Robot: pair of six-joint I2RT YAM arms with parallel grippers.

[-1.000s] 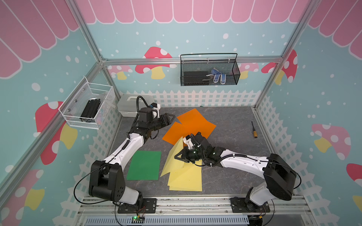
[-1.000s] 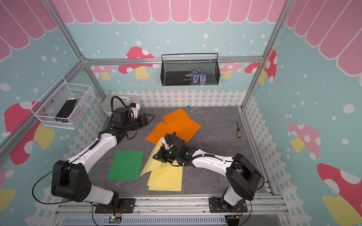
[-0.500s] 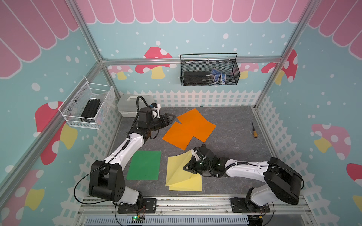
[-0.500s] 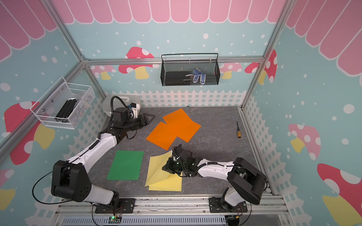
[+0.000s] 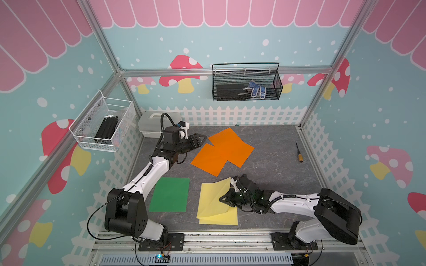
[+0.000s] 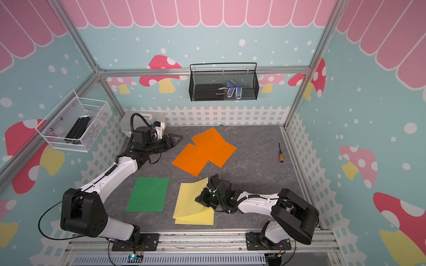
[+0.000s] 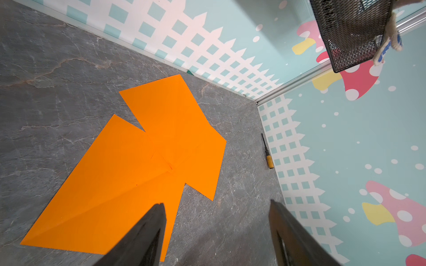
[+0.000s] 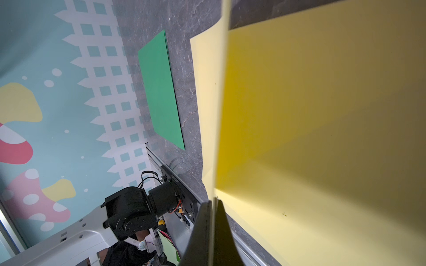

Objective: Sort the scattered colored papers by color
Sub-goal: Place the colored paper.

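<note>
- At lower centre of both top views, the right gripper (image 5: 224,200) is clamped tight on one edge of the upper yellow sheet (image 5: 213,195). The right wrist view shows the paper pinched between the closed jaws.
- The held edge is raised, and the opposite edge rests on the lower yellow sheet (image 5: 222,220), which lies flat. Probable purpose: laying yellow onto yellow to form one pile.
- Count, yellow: two sheets.
- Lower left of centre, the green sheet (image 5: 170,194) lies flat, beside the yellow pair and not touching it. It appears already sorted.
- Count, green: one visible. Whether more lie beneath cannot be determined.
- At frame centre, the orange sheets (image 5: 221,152) lie flat, overlapping and skewed. Judgement: grouped by color, not yet squared.
- Count, orange: at least three.
- Left of centre, the left gripper (image 5: 202,138) hovers near the orange corner with its jaws wide apart, holding nothing. It is probably stationed to straighten that group.
- At mid right, one screwdriver (image 5: 298,154) lies on the table (image 5: 276,179), well apart from all papers. It is not part of the sort.
</note>
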